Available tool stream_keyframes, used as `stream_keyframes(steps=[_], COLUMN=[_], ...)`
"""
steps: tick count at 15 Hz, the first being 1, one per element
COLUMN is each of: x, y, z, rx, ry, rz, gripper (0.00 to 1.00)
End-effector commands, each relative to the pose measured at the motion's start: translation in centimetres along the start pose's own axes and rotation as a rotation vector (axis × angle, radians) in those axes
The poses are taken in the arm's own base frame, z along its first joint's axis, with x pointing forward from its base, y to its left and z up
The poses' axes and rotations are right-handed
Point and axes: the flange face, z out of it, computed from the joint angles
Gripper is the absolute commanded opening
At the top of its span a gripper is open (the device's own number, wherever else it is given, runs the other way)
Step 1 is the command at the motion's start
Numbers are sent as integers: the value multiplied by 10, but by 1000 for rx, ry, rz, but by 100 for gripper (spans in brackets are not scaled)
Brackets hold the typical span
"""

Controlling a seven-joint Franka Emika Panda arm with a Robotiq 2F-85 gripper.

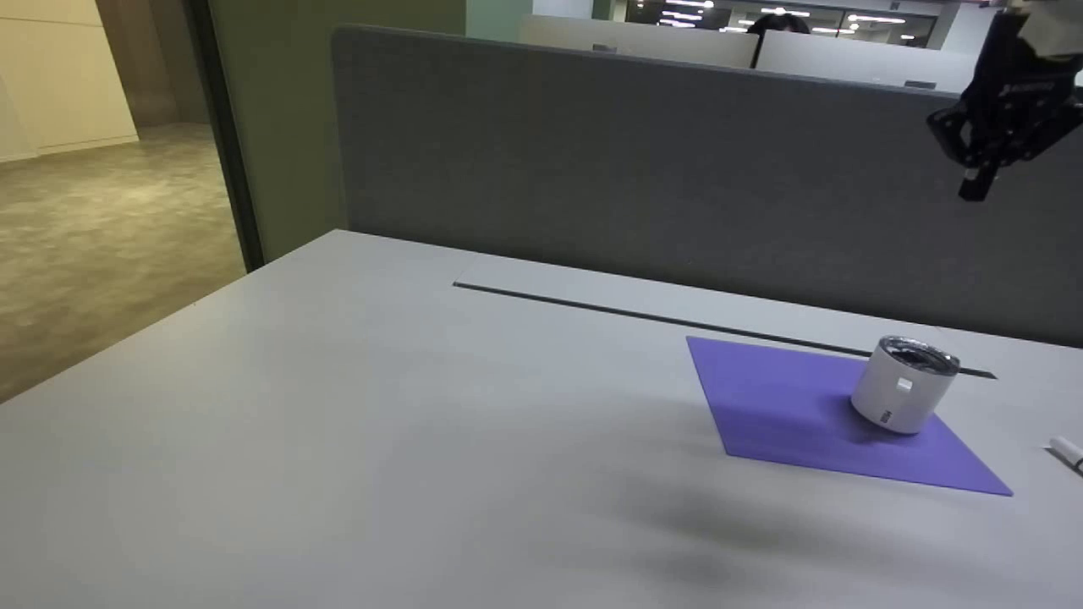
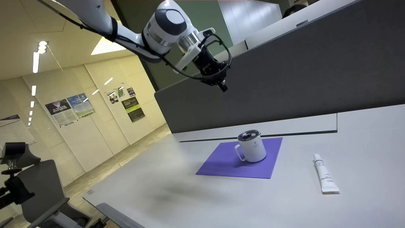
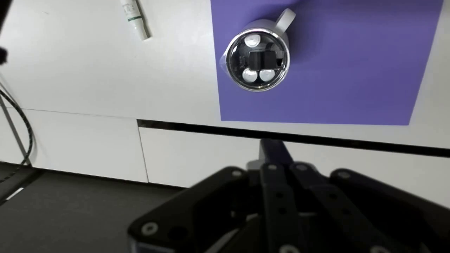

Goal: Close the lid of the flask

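Note:
The flask is a white mug with a handle, upright on the purple mat; it shows in both exterior views (image 1: pixel 897 396) (image 2: pixel 253 150). Its round clear lid (image 3: pixel 242 58) is seated on top, also visible in both exterior views (image 1: pixel 920 355) (image 2: pixel 248 135). A black slider (image 3: pixel 262 60) lies near the lid's middle, with a small dark gap at its right end; whether the drinking hole is open I cannot tell. My gripper (image 3: pixel 276 142) is shut and empty, fingertips together. It hangs high above the table, apart from the flask, in both exterior views (image 1: pixel 977 184) (image 2: pixel 223 87).
The purple mat (image 1: pixel 770 406) lies flat under the flask. A white tube (image 2: pixel 325 175) lies on the table to one side. A tall dark grey partition (image 1: pixel 634 161) stands along the table's back edge. A black slot (image 3: pixel 211 129) runs between mat and partition.

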Motion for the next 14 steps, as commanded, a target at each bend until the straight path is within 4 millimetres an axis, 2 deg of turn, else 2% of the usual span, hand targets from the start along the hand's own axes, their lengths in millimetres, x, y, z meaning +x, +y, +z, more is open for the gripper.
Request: stream_keyframes(steps=[1,6,7,9,14], x=[10,2,-3,-5,-4], y=[1,13,4,9,10], z=[36,71,69,76,75], rx=[17,18,19,15,16], ry=[-15,-75,-54,-67,-70], rz=[-37,4,-12,-3,0], gripper=[0,0,0,0,0])
